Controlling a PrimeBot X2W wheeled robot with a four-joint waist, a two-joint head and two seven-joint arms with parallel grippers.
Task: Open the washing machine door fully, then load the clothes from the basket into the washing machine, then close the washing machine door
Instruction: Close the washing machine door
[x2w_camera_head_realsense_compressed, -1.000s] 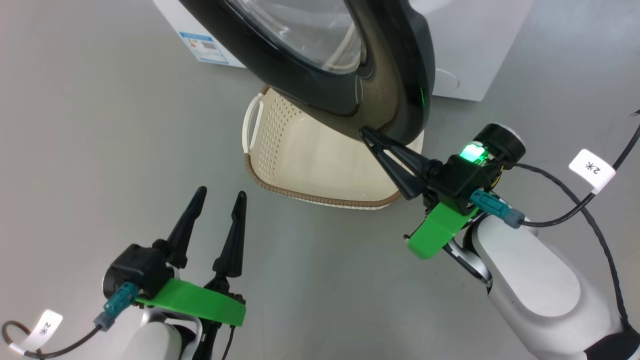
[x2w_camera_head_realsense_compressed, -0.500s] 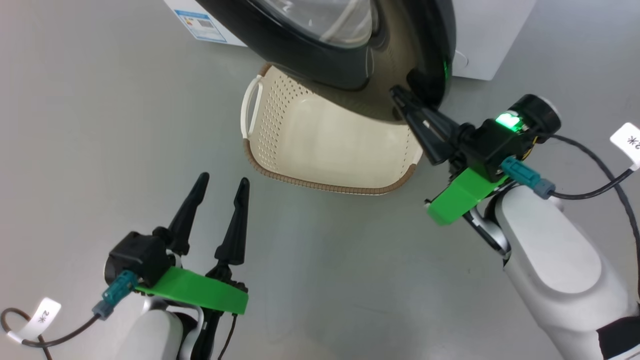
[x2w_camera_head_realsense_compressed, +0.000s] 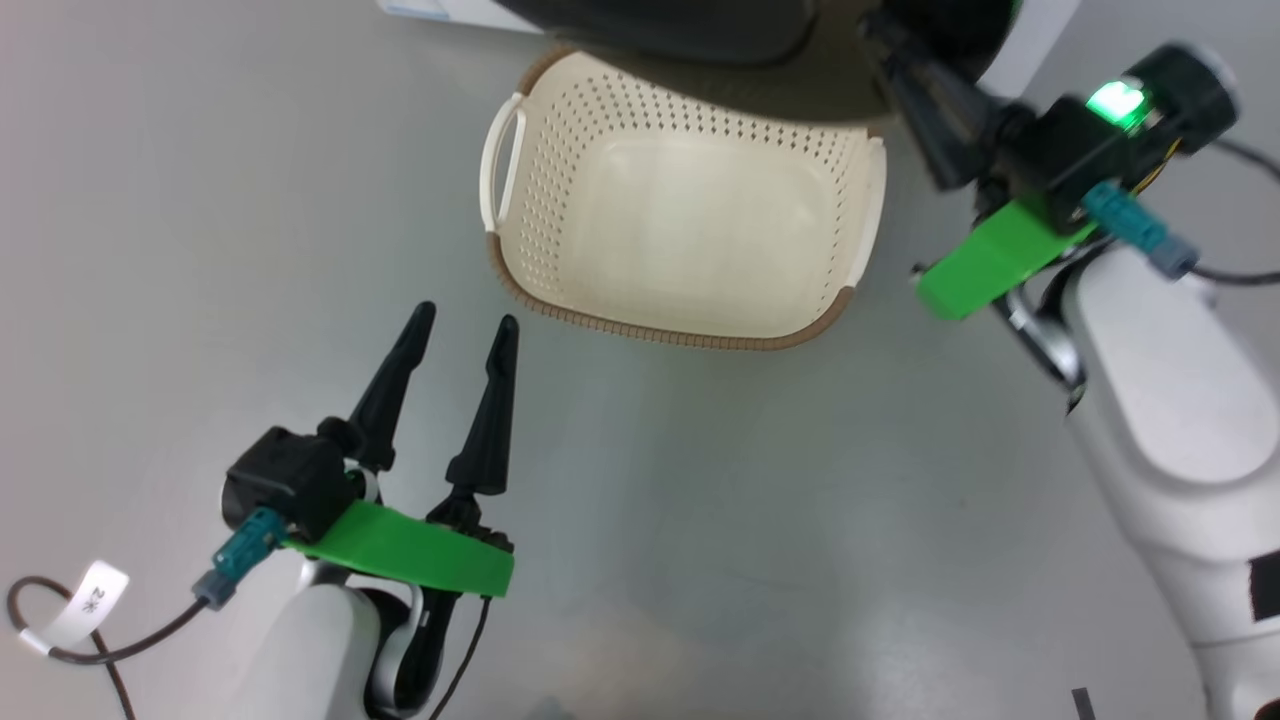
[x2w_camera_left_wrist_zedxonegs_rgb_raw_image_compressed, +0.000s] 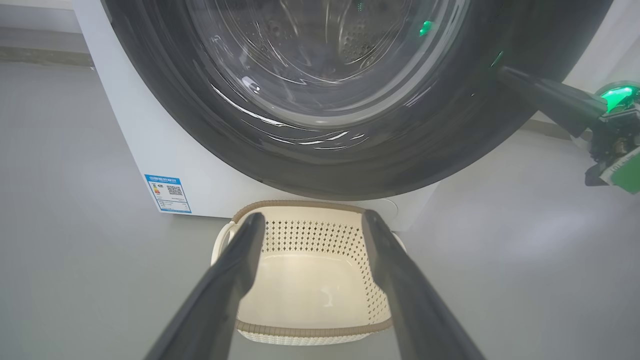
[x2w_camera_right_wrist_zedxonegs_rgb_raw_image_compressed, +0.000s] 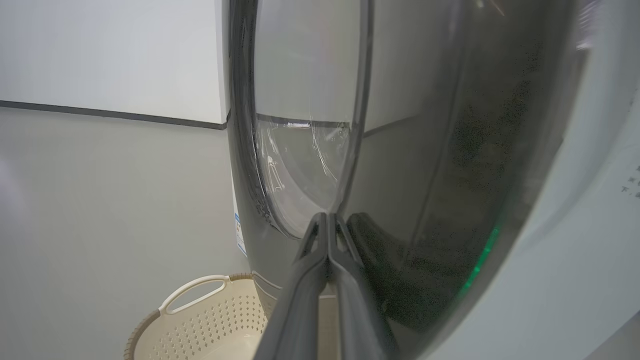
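Right wrist view — right claw (x2w_camera_right_wrist_zedxonegs_rgb_raw_image_compressed: 327, 217) clenched against the washing machine door (x2w_camera_right_wrist_zedxonegs_rgb_raw_image_compressed: 440, 175); head view — left claw (x2w_camera_head_realsense_compressed: 466, 318) released.

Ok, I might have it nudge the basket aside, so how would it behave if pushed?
The basket looks empty and made of thin perforated plastic, so it is probably light. On the smooth grey floor it would likely slide rather than tip, given its low, wide shape.

Grey floor (x2w_camera_head_realsense_compressed: 150, 200), white wall (x2w_camera_right_wrist_zedxonegs_rgb_raw_image_compressed: 110, 50)
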